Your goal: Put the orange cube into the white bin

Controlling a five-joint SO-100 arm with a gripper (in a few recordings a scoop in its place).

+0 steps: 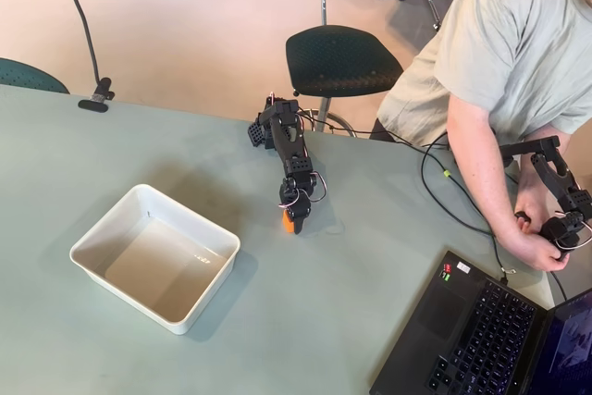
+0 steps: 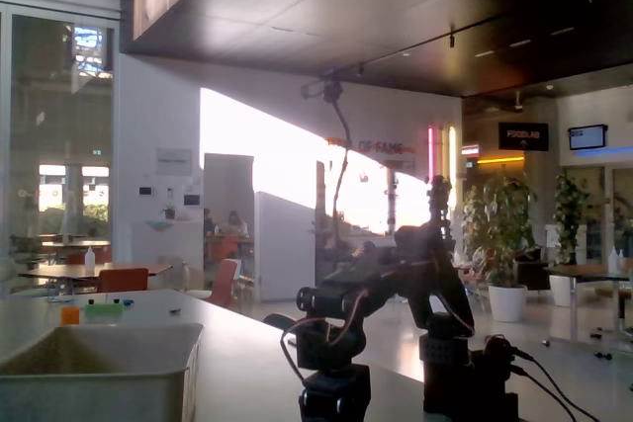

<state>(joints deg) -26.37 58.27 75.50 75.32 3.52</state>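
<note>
Your jaws (image 1: 290, 219) point down at the orange cube (image 1: 289, 223), low over the table (image 1: 370, 256); you cannot tell whether they grip it. The cube sits just right of the white bin (image 1: 155, 256) in the overhead view.

Black arm (image 1: 289, 141) reaching forward, wrist bent down, jaws low at tabletop.

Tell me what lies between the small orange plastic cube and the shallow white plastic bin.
Bare table, overhead view: nothing between the orange cube and the white bin.
</note>
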